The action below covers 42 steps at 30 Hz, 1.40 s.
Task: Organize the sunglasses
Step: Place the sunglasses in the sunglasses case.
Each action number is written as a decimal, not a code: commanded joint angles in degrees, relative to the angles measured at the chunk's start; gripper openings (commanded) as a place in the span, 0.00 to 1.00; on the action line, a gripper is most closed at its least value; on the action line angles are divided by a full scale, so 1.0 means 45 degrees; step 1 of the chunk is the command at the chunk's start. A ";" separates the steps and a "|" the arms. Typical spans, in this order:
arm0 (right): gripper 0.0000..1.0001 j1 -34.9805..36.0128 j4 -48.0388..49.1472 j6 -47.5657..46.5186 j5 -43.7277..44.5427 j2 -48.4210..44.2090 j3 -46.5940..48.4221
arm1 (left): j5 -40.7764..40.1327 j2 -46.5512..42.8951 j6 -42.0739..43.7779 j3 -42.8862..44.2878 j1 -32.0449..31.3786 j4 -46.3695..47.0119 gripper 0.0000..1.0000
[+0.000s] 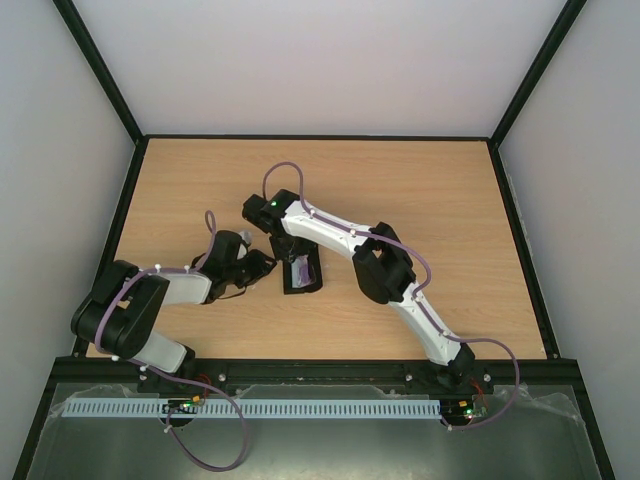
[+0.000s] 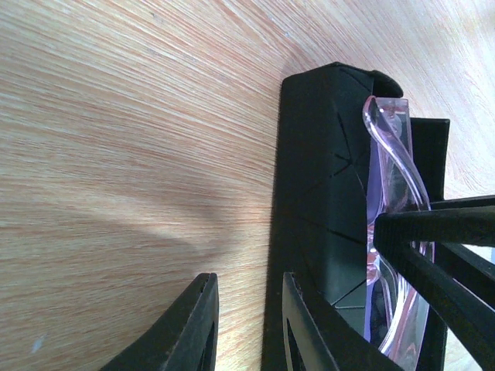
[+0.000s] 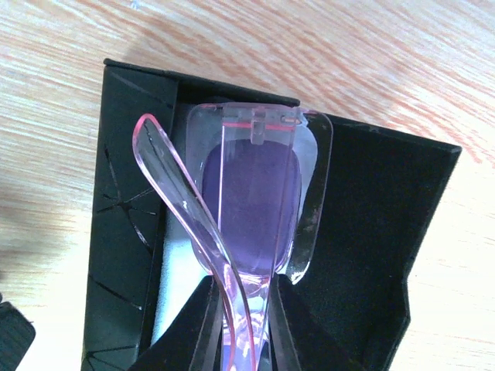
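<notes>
The sunglasses (image 3: 255,185), with a translucent pink frame and purple-pink lenses, are folded and stand on edge in the open black case (image 3: 371,224). My right gripper (image 3: 244,282) is shut on their lower part, one finger on each side. One slim arm curves up to the left. From above, the sunglasses (image 1: 300,268) and case (image 1: 303,286) lie mid-table under the right gripper (image 1: 291,252). My left gripper (image 2: 249,278) is at table level beside the case (image 2: 321,170). Its jaws are slightly apart with the case's edge and bare wood between them, and the right finger is against the case's outer wall. The sunglasses (image 2: 394,154) show beyond that wall.
A pale strip (image 3: 166,286) lies inside the case along its left wall. The case's wall (image 3: 131,193) with creased lines stands upright on the left. The wooden table (image 1: 420,190) has black frame rails along its edges.
</notes>
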 commanded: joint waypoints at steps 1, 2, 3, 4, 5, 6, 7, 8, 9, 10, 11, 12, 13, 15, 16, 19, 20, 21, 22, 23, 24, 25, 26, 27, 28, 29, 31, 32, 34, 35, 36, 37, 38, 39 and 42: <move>0.07 0.0056 -0.0375 0.0869 0.1002 -0.0592 0.0044 | 0.0041 -0.0166 0.0042 -0.0083 -0.0108 0.0300 0.25; 0.07 0.0060 -0.0340 0.0994 0.1049 -0.0627 0.0055 | 0.0041 -0.0113 -0.0005 -0.0114 -0.0141 0.0383 0.25; 0.07 0.0061 -0.0316 0.1107 0.1082 -0.0666 0.0059 | 0.0022 -0.0047 -0.0040 -0.0127 -0.0191 0.0462 0.25; 0.07 0.0061 -0.0213 0.1214 0.1113 -0.0729 0.0035 | 0.0022 0.0051 -0.0066 -0.0126 -0.0239 0.0530 0.25; 0.07 0.0061 -0.0166 0.1310 0.1144 -0.0752 0.0015 | 0.0012 0.0144 -0.0113 -0.0138 -0.0289 0.0617 0.25; 0.07 0.0061 -0.0121 0.1408 0.1182 -0.0789 0.0034 | 0.0009 0.0246 -0.0157 -0.0167 -0.0356 0.0737 0.25; 0.07 0.0051 -0.0044 0.1515 0.1233 -0.0867 0.0012 | -0.0011 0.0359 -0.0200 -0.0183 -0.0438 0.0806 0.25; 0.07 0.0059 0.0095 0.1570 0.1232 -0.0947 -0.0098 | -0.0021 0.0456 -0.0240 -0.0189 -0.0546 0.0893 0.25; 0.07 0.0051 0.0198 0.1606 0.1179 -0.1028 -0.0246 | -0.0018 0.0553 -0.0289 -0.0224 -0.0628 0.1018 0.25; 0.07 0.0055 0.0262 0.1670 0.1157 -0.1058 -0.0318 | -0.0034 0.0624 -0.0337 -0.0251 -0.0711 0.1112 0.25; 0.07 0.0050 0.0270 0.1699 0.1137 -0.1071 -0.0364 | -0.0053 0.0684 -0.0372 -0.0271 -0.0792 0.1183 0.25; 0.07 0.0040 0.0297 0.1757 0.1132 -0.1070 -0.0405 | -0.0070 0.0736 -0.0393 -0.0306 -0.0859 0.1267 0.25; 0.07 0.0041 0.0340 0.1779 0.1126 -0.1053 -0.0436 | -0.0075 0.0759 -0.0398 -0.0345 -0.0899 0.1322 0.25; 0.07 0.0036 0.0420 0.1813 0.1071 -0.1041 -0.0539 | -0.0086 0.0781 -0.0419 -0.0402 -0.0931 0.1379 0.25; 0.07 0.0036 0.0448 0.1827 0.1055 -0.1032 -0.0599 | -0.0092 0.0765 -0.0424 -0.0432 -0.0927 0.1379 0.25; 0.07 0.0041 0.0585 0.1874 0.0978 -0.1029 -0.0929 | -0.0115 0.0729 -0.0405 -0.0490 -0.0930 0.1383 0.25; 0.07 0.0041 0.0654 0.1874 0.0944 -0.1045 -0.1058 | -0.0120 0.0727 -0.0405 -0.0484 -0.0932 0.1378 0.25; 0.08 0.0041 0.0731 0.1825 0.0847 -0.1035 -0.1167 | -0.0115 0.0724 -0.0405 -0.0483 -0.0932 0.1379 0.25; 0.10 0.0041 0.0780 0.1785 0.0768 -0.1017 -0.1237 | -0.0115 0.0726 -0.0400 -0.0493 -0.0930 0.1382 0.25; 0.12 0.0041 0.0769 0.1782 0.0786 -0.0998 -0.1297 | -0.0115 0.0709 -0.0394 -0.0487 -0.0927 0.1363 0.25; 0.13 0.0041 0.0763 0.1750 0.0854 -0.0976 -0.1328 | -0.0129 0.0697 -0.0403 -0.0479 -0.0932 0.1329 0.25; 0.15 0.0041 0.0750 0.1729 0.0887 -0.0973 -0.1352 | -0.0156 0.0672 -0.0390 -0.0476 -0.0932 0.1310 0.25; 0.18 0.0031 0.0742 0.1709 0.0891 -0.1001 -0.1352 | -0.0154 0.0661 -0.0386 -0.0473 -0.0923 0.1283 0.25; 0.19 0.0040 0.0757 0.1695 0.0916 -0.1052 -0.1340 | -0.0154 0.0638 -0.0375 -0.0445 -0.0931 0.1275 0.25; 0.21 0.0041 0.0776 0.1683 0.0911 -0.1109 -0.1336 | -0.0156 0.0630 -0.0384 -0.0430 -0.0932 0.1257 0.25; 0.24 0.0036 0.0790 0.1665 0.0925 -0.1168 -0.1324 | -0.0161 0.0641 -0.0385 -0.0433 -0.0932 0.1240 0.25; 0.27 0.0031 0.0723 0.1606 0.0940 -0.1249 -0.1210 | -0.0196 0.0650 -0.0366 -0.0386 -0.0932 0.1176 0.25; 0.30 0.0040 0.0679 0.1601 0.0963 -0.1305 -0.1127 | -0.0210 0.0646 -0.0366 -0.0378 -0.0932 0.1164 0.25; 0.33 0.0041 0.0665 0.1553 0.0950 -0.1457 -0.1076 | -0.0232 0.0646 -0.0356 -0.0358 -0.0932 0.1121 0.25; 0.34 0.0041 0.0667 0.1534 0.0950 -0.1565 -0.1042 | -0.0232 0.0631 -0.0338 -0.0350 -0.0932 0.1096 0.25; 0.35 0.0041 0.0699 0.1509 0.0913 -0.1674 -0.1038 | -0.0259 0.0634 -0.0335 -0.0347 -0.0923 0.1080 0.25; 0.35 0.0041 0.0715 0.1455 0.0877 -0.1768 -0.1028 | -0.0284 0.0622 -0.0328 -0.0327 -0.0924 0.1027 0.25; 0.36 0.0041 0.0683 0.1431 0.0887 -0.1848 -0.0948 | -0.0302 0.0608 -0.0317 -0.0313 -0.0931 0.0964 0.25; 0.36 0.0031 0.0632 0.1425 0.0915 -0.1910 -0.0865 | -0.0328 0.0592 -0.0308 -0.0281 -0.0932 0.0905 0.25; 0.36 0.0041 0.0637 0.1299 0.1026 -0.2132 -0.0799 | -0.0414 0.0422 -0.0259 -0.0245 -0.0913 0.0655 0.25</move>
